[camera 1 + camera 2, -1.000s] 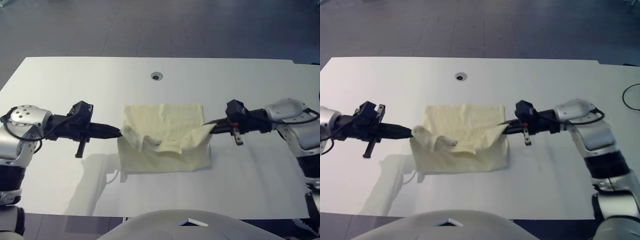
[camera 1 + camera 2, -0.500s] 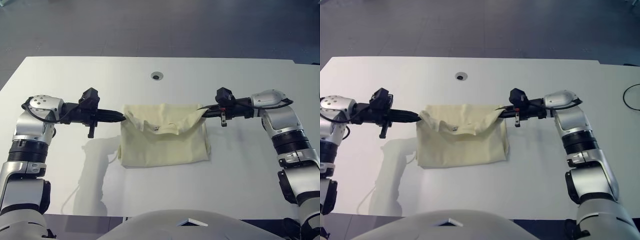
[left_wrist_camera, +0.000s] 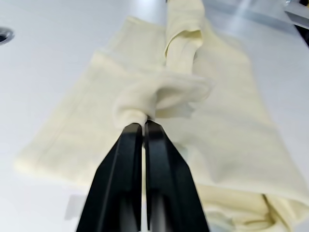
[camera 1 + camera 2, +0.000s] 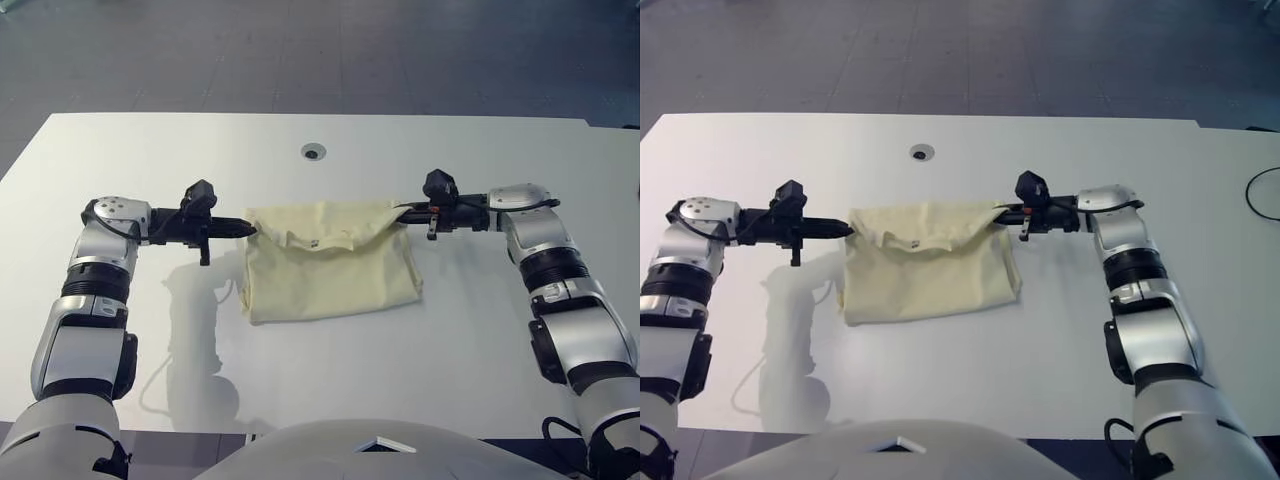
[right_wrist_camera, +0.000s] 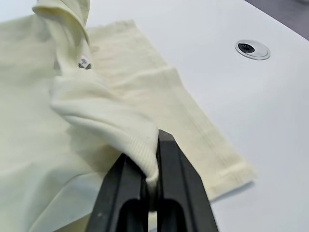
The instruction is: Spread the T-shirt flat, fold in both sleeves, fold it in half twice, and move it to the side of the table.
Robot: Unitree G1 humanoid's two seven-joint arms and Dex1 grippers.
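Table [image 4: 500, 350]: white, wide, takes up most of the head views; dark tiled floor behind it.
T-shirt [image 4: 330, 270]: pale yellow, folded into a rough rectangle, lies around the middle of the table. Its far edge, with the collar, is stretched between the two grippers and sags a little in the middle. The near part lies flat on the table, with the near edge slightly slanted.
Left gripper [image 4: 248, 229]: black, at the shirt's far left corner, fingers pinched tight on a bunch of cloth. The wrist view shows the fabric gathered right at the tips. Arm reaches in from the left, low over the table.
Right gripper [image 4: 402, 211]: black, at the shirt's far right corner, fingers clamped on a ribbed hem fold, cloth wrapped over one finger. Arm reaches in from the right.
Cable [image 4: 1260, 190]: thin black loop at the right edge of the table, well apart from the shirt.
Hole [image 4: 314, 152]: small round grommet in the table, beyond the shirt, not touching it.
Tag [image 4: 314, 243]: tiny label at the collar, between the two grippers.
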